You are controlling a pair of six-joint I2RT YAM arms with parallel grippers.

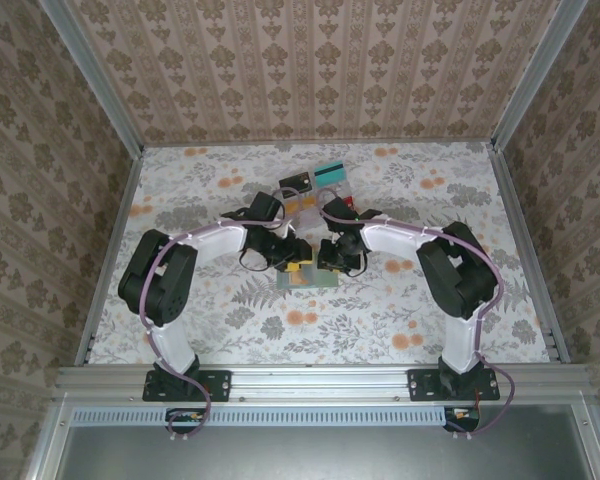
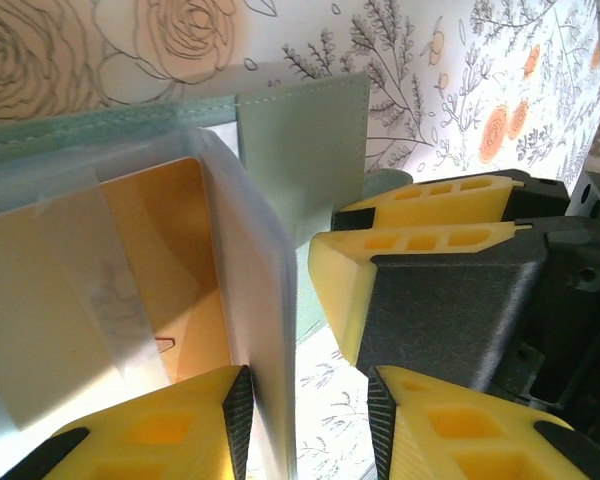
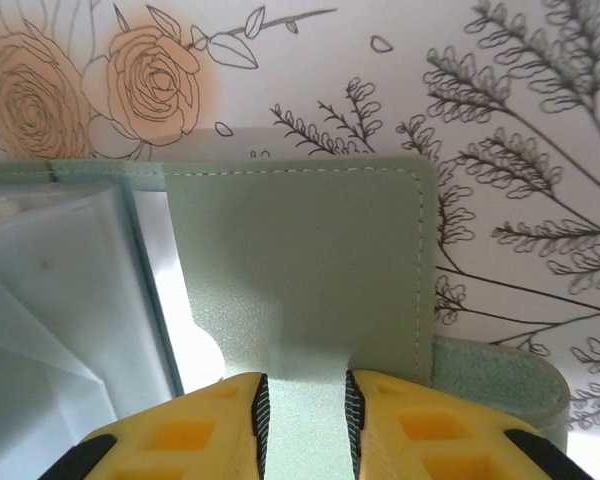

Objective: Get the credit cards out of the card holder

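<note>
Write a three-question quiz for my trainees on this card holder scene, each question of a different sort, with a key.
1. True or false: the orange-yellow card lies outside the card holder.
2. What is the right gripper above? A) a teal card B) the holder's green panel C) a clear box
3. Fill in: the ___ gripper's fingers straddle the translucent pocket leaf.
Key: 1 false, it sits inside a pocket; 2 B; 3 left, the left gripper.
</note>
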